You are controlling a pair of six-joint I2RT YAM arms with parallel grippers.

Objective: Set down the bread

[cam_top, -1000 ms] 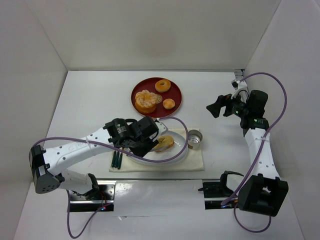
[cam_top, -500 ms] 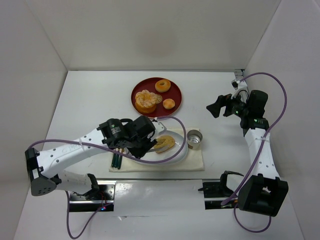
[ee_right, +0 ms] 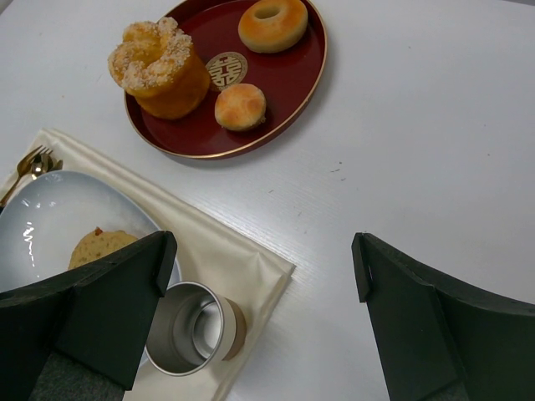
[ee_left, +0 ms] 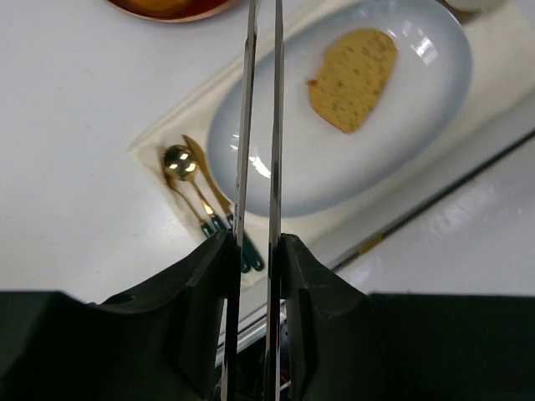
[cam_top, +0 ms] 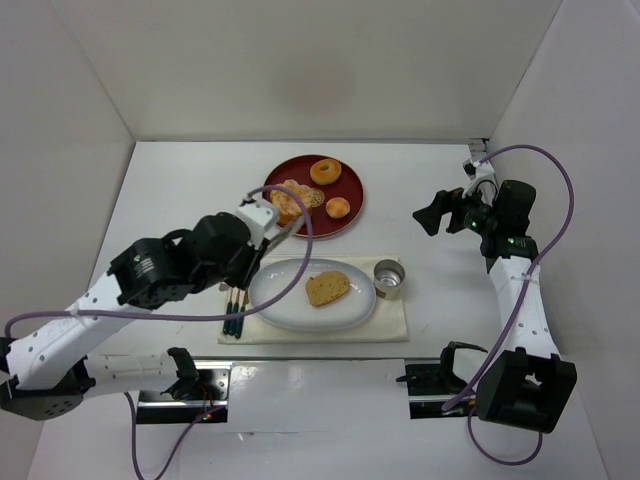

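Bread (cam_top: 327,288): lying flat on the right half of the white oval plate (cam_top: 275,300), free of both grippers, toward the middle of the bench's near edge; in the left wrist view (ee_left: 353,79) its porous golden face is showing with a darker crust.
Plate: sitting on a cream cloth mat (cam_top: 395,325) that is running parallel to the near edge.
Metal cup (cam_top: 389,279): standing upright on the same mat, just beside the plate's right end.
Cutlery (cam_top: 234,312): a gold spoon and fork with dark handles are lying side by side at the mat's left end, just beside the plate.
Left gripper (cam_top: 278,226): hovering off the plate's far-left rim, between it and the red tray; it is holding metal tongs, whose thin arms (ee_left: 245,125) are standing slightly parted with only a narrow gap, seemingly gripping nothing, though their tips are running out of the wrist view.
Red tray (cam_top: 352,195): resting beyond the plate, toward the bench's middle, apart from the mat.
Tray contents: a lobed orange pastry (cam_top: 290,201), a ring donut (cam_top: 325,171) and a small round bun (cam_top: 338,208) are sitting apart from one another.
Right gripper (cam_top: 432,215): hanging near the right edge, well apart from the plate, with its jaws spread wide and holding nothing.
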